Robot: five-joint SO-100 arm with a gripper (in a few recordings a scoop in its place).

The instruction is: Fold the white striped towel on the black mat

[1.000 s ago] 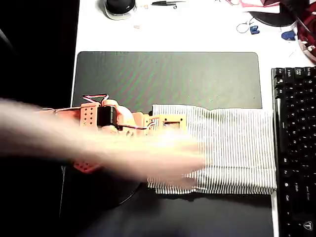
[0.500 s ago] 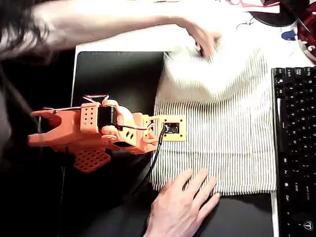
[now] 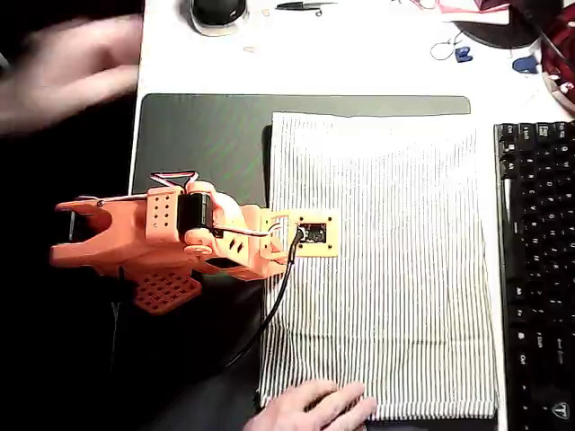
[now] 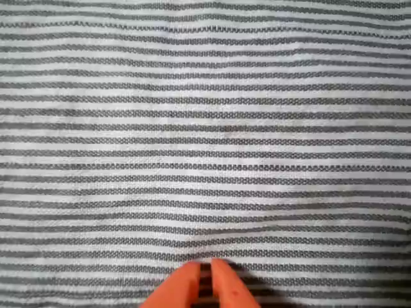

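Towel [image 3: 382, 269] now spread flat across black mat [image 3: 207, 135]; hand [image 4: 205, 277] pressed together above it, pinching nothing.

The arm [image 3: 171, 238] is built from bright orange printed plastic segments with rounded edges. One panel on its upper side carries a grid of small round holes; a second perforated panel, with a mesh-like hole pattern, sits on the near side of the body. A black servo motor block is set into the middle of the structure. Thin red and white wires loop above the far edge, and a black cable trails from the right end. A yellowish rectangular plate at that end frames a small dark camera module. The gripper [image 4: 205, 282] shows two pointed orange fingertips [image 4: 182, 285].
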